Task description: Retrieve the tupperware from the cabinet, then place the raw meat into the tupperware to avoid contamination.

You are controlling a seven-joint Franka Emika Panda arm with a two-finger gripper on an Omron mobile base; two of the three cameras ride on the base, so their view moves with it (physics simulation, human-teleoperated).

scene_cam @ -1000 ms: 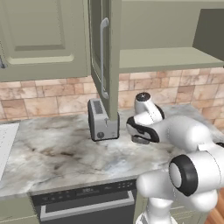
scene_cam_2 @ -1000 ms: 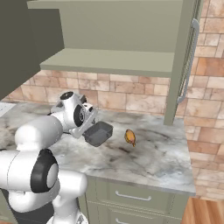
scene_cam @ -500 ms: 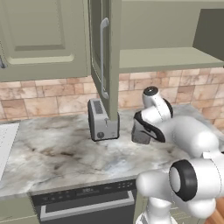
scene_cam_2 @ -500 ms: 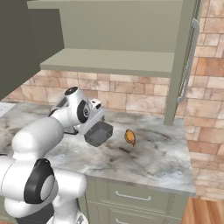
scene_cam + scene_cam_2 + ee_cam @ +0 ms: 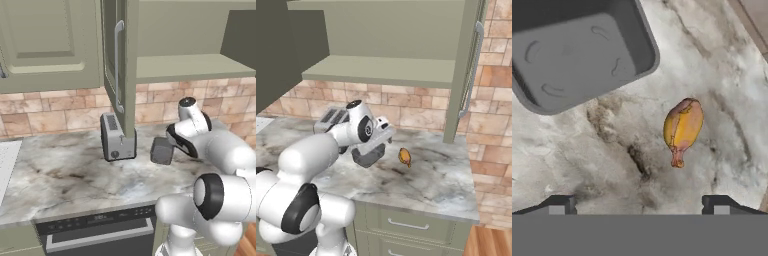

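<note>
The dark grey tupperware (image 5: 577, 50) sits upright and empty on the marble counter (image 5: 587, 150), also seen in the left base view (image 5: 161, 150) and partly behind my hand in the right base view (image 5: 367, 156). The raw meat (image 5: 683, 127), a glossy orange-brown drumstick, lies on the counter just right of the box (image 5: 404, 156). My gripper (image 5: 638, 205) hovers above the counter between box and meat, open, with nothing between its fingertips (image 5: 717, 204). The cabinet (image 5: 190, 67) stands open above, its shelf bare.
A silver toaster (image 5: 117, 142) stands on the counter left of the tupperware, under the open cabinet door (image 5: 120, 65). The other open door (image 5: 468, 70) hangs at the right. The brick wall (image 5: 416, 115) runs behind, and the counter's front edge (image 5: 421, 207) is near.
My hand has moved away from the tupperware toward the meat side, staying open. The tupperware and the meat have stayed where they were.
</note>
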